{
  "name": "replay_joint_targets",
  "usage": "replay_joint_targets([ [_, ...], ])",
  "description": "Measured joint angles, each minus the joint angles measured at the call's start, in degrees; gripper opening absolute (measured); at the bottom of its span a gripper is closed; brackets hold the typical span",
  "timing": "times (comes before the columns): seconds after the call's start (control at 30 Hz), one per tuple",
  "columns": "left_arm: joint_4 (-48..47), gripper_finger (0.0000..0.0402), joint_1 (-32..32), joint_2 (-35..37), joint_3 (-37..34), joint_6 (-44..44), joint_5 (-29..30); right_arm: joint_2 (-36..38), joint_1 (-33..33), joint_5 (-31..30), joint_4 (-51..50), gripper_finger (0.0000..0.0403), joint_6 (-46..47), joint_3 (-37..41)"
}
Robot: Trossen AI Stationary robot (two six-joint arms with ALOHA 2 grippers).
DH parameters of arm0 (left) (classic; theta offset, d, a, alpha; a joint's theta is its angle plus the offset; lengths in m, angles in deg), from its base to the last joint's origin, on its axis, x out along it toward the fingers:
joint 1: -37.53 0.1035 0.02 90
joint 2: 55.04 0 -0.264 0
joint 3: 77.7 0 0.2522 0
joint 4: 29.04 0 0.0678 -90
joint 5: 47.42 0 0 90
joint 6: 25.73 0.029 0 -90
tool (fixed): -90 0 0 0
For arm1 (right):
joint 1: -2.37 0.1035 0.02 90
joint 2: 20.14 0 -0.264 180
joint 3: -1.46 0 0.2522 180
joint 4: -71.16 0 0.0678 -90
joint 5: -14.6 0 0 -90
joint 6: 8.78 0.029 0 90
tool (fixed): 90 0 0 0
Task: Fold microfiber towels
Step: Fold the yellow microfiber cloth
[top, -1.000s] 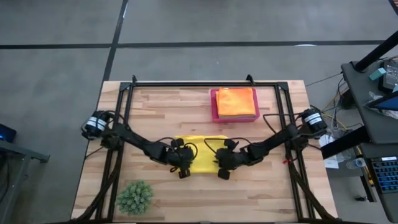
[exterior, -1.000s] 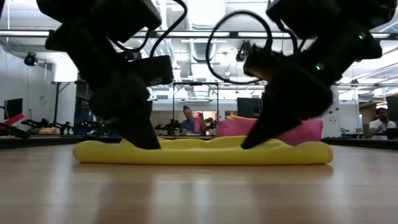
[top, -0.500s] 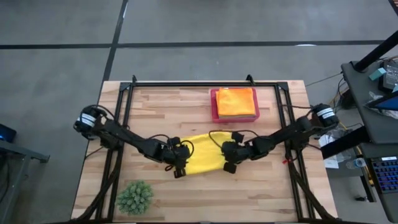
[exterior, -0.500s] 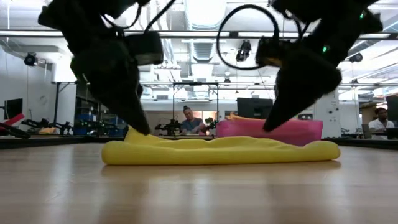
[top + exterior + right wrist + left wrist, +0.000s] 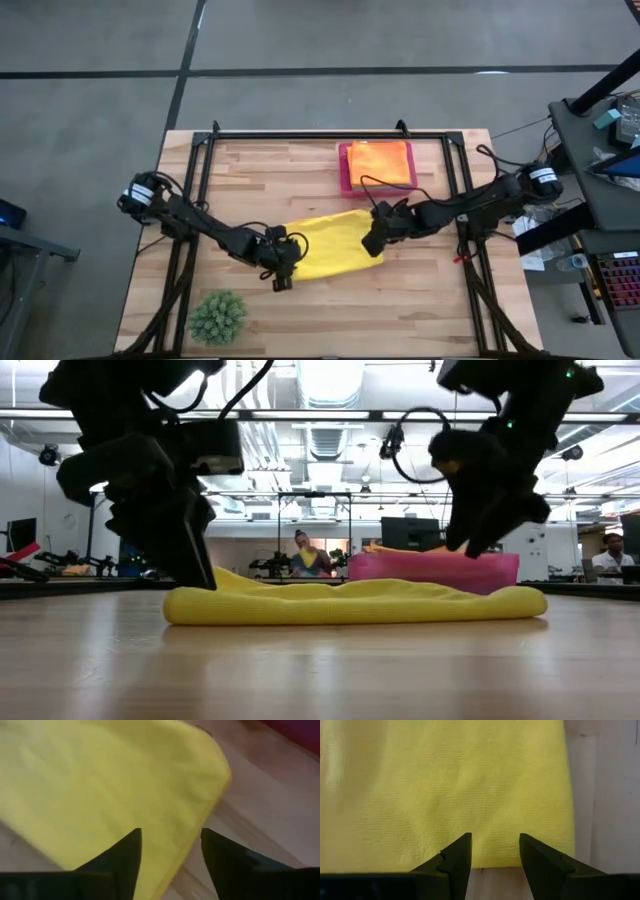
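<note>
High view shows both grippers, left [image 5: 281, 282] and right [image 5: 370, 243], with fingers apart and empty at opposite ends of the yellow towel [image 5: 325, 245]; lower them evenly, pinch only edges.

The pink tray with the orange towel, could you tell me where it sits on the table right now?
In the high view, the pink tray sits at the table's far edge, right of centre, holding the orange towel, just beyond the yellow towel.

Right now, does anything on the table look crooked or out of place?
Only the yellow towel: it lies folded but skewed, at a slant to the table's edges. The left pincer and right pincer stand open at its two ends. The orange towel lies neatly in the pink tray.
</note>
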Motion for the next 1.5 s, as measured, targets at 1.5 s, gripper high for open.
replay_joint_targets([
  [1.5,3.6,0.015,0.1,0.0,-0.1,1.5,2.0,-17.5,-1.8,4.5,35.4,0.0201,-8.6,2.7],
])
